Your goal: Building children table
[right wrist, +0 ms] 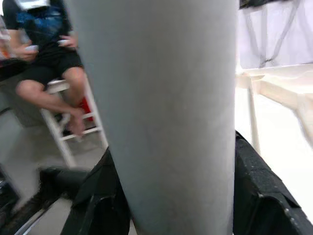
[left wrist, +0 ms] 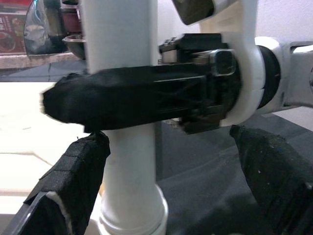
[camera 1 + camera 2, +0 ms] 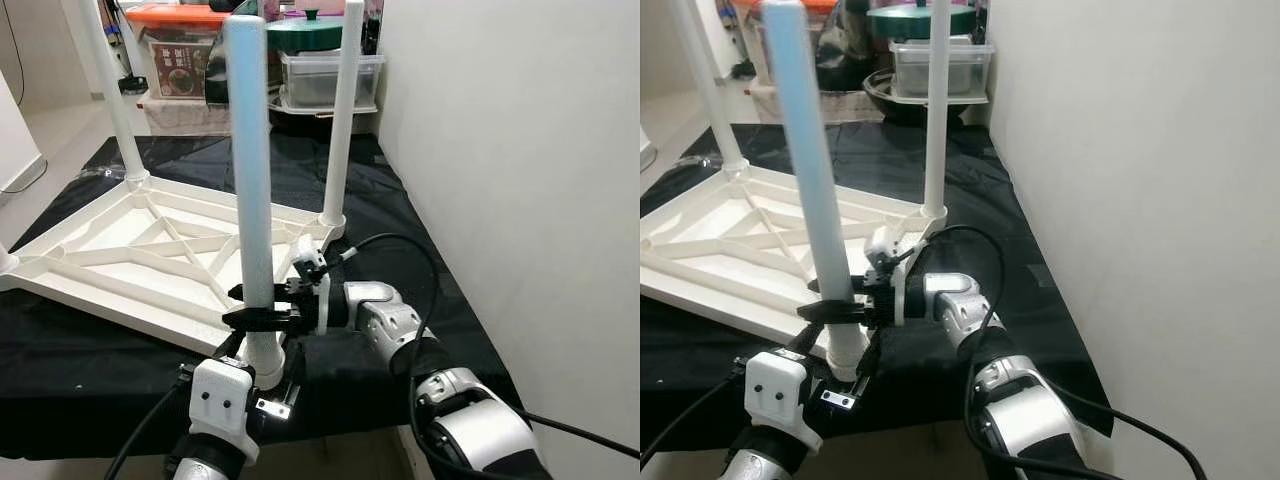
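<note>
Left eye view: our right end effector (image 3: 262, 316) is clamped low on the stiff, smooth, light-looking leg (image 3: 250, 180); the left end effector (image 3: 262, 372), just below, is spread apart.

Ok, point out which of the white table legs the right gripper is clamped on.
The nearest leg, upright in the front corner socket of the upturned tabletop. The right gripper grips it low down; the other legs stand untouched farther back.

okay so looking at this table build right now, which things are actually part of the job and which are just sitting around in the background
Part of the job:
- upturned white tabletop
- near table leg, gripped by the right gripper
- far legs already standing in their sockets
- left gripper, open around the near leg's base

Just lying about:
- clear storage box
- green pot lid
- orange-lidded bin
- black cloth
</note>
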You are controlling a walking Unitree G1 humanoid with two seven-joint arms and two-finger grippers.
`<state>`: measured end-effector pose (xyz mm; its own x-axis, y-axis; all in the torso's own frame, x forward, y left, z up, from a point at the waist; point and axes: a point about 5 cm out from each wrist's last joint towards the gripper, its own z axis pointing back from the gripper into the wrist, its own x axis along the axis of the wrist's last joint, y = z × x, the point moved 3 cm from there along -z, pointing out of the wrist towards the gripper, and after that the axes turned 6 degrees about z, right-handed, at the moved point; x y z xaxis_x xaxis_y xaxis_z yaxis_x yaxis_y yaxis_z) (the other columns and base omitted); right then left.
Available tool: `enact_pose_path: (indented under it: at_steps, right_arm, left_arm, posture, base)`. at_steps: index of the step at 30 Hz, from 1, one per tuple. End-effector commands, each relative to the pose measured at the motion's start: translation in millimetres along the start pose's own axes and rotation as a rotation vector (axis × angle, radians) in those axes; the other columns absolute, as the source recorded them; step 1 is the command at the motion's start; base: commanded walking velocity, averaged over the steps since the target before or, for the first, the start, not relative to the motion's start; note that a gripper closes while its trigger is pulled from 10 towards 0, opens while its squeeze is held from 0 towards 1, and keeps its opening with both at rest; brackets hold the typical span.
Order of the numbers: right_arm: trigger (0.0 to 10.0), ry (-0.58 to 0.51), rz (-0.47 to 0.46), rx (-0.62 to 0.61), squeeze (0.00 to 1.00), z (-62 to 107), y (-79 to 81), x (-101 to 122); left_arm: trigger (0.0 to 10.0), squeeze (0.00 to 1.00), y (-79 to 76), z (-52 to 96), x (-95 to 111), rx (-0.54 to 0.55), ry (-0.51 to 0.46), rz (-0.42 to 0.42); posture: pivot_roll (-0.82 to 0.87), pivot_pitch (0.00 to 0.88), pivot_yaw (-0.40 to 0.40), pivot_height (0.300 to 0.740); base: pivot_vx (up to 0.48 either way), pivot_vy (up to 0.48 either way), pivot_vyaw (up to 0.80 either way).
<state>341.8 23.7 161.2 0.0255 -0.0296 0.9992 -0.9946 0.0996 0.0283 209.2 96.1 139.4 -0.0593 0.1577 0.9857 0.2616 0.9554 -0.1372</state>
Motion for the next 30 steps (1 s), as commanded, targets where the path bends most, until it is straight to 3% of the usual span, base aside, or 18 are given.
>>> enact_pose_path:
  at_steps: [1,3,4,5,6,8,9,10,12,14,17,20,21,23,24,25,29,30]
  right_arm:
    - [0.0,0.012,-0.017,-0.194,0.0,1.3,-16.9,-2.1]
    - [0.0,0.018,-0.021,-0.598,0.0,18.1,-51.9,0.5]
    - [0.0,0.018,-0.021,-0.598,0.0,18.1,-51.9,0.5]
    - [0.0,0.012,-0.058,-0.736,0.0,29.0,-62.8,0.0]
    - [0.0,0.012,-0.058,-0.736,0.0,29.0,-62.8,0.0]
    - [0.0,0.009,-0.101,-0.957,0.0,50.6,-77.3,-2.2]
    - [0.0,0.009,-0.101,-0.957,0.0,50.6,-77.3,-2.2]
    - [0.0,0.021,-0.113,-1.177,0.0,74.9,-86.5,-6.8]
    - [0.0,0.025,-0.153,-1.473,0.0,108.5,-90.5,-16.3]
    - [0.0,0.03,-0.208,-1.577,0.0,116.9,-87.0,-26.1]
    - [0.0,0.036,-0.267,-1.63,0.0,117.1,-81.9,-35.9]
    - [0.0,0.039,-0.347,-1.611,0.0,94.9,-70.5,-48.2]
    - [1.5,0.026,-0.354,-1.57,0.0,84.4,-68.6,-47.6]
    - [1.5,0.026,-0.354,-1.57,0.0,84.4,-68.6,-47.6]
    - [10.0,0.026,-0.35,-1.528,0.0,76.5,-67.8,-46.6]
    - [10.0,-0.013,-0.34,-1.459,1.0,68.8,-68.9,-40.4]
    - [10.0,-0.061,-0.297,-1.396,1.0,63.2,-71.7,-28.7]
    - [10.0,-0.119,-0.259,-1.307,0.0,57.3,-74.4,-15.4]
  left_arm:
    - [10.0,0.0,-0.6,1.1,-0.7,0.004,0.002,-0.001]
    - [10.0,0.0,-0.6,1.0,-0.7,0.005,0.002,0.0]
    - [10.0,0.0,-0.6,1.0,-0.7,0.005,0.002,0.0]
    - [10.0,0.0,-0.5,0.8,-0.8,0.005,0.003,0.0]
    - [10.0,0.0,-0.5,0.8,-0.8,0.005,0.003,0.0]
    - [10.0,0.0,-0.4,0.5,-1.0,0.004,0.003,0.001]
    - [10.0,0.0,-0.4,0.5,-1.0,0.004,0.003,0.001]
    - [10.0,0.0,-0.5,0.2,-1.0,0.003,0.003,0.001]
    - [10.0,0.0,-0.3,-0.2,-1.1,0.003,0.003,0.0]
    - [10.0,0.0,-0.1,-0.3,-1.0,0.004,0.003,-0.001]
    - [10.0,0.0,0.3,-0.3,-1.3,0.006,0.003,-0.002]
    - [10.0,0.0,0.6,0.0,-1.9,0.006,0.004,-0.002]
    - [10.0,0.0,0.6,0.0,-2.1,0.006,0.005,-0.001]
    - [10.0,0.0,0.6,0.0,-2.1,0.006,0.005,-0.001]
    - [10.0,0.0,0.7,0.2,-2.4,0.006,0.006,-0.002]
    - [10.0,0.0,0.8,0.3,-2.1,0.006,0.006,-0.003]
    - [10.0,0.0,0.9,0.4,-2.0,0.007,0.005,-0.003]
    - [10.0,0.0,1.0,0.5,-2.0,0.007,0.006,-0.003]
  posture:
    - [0.07,0.0,-0.056,0.74]
    - [0.07,0.0,-0.056,0.74]
    - [0.07,0.0,-0.056,0.74]
    - [0.06,0.0,-0.056,0.74]
    - [0.06,0.0,-0.056,0.74]
    - [0.06,0.0,-0.056,0.74]
    - [0.06,0.0,-0.056,0.74]
    - [0.06,0.0,-0.055,0.74]
    - [0.06,0.0,-0.057,0.74]
    - [0.06,0.0,-0.057,0.74]
    - [0.06,0.0,-0.057,0.74]
    - [0.06,0.0,-0.057,0.74]
    - [0.06,0.0,-0.057,0.74]
    - [0.06,0.0,-0.057,0.74]
    - [0.06,0.0,-0.057,0.74]
    - [0.06,0.0,-0.058,0.74]
    - [0.06,0.0,-0.058,0.74]
    - [0.06,0.0,-0.058,0.74]
  base:
    - [0.0,0.0,0.0]
    - [0.0,0.0,0.0]
    - [0.0,0.0,0.0]
    - [0.0,0.0,0.0]
    - [0.0,0.0,0.0]
    - [0.0,0.0,0.0]
    - [0.0,0.0,0.0]
    - [0.0,0.0,0.0]
    - [0.0,0.0,0.0]
    - [0.0,0.0,0.0]
    - [0.0,0.0,0.0]
    - [0.0,0.0,0.0]
    - [0.0,0.0,0.0]
    - [0.0,0.0,0.0]
    - [0.0,0.0,0.0]
    - [0.0,0.0,0.0]
    - [0.0,0.0,0.0]
    - [0.0,0.0,0.0]
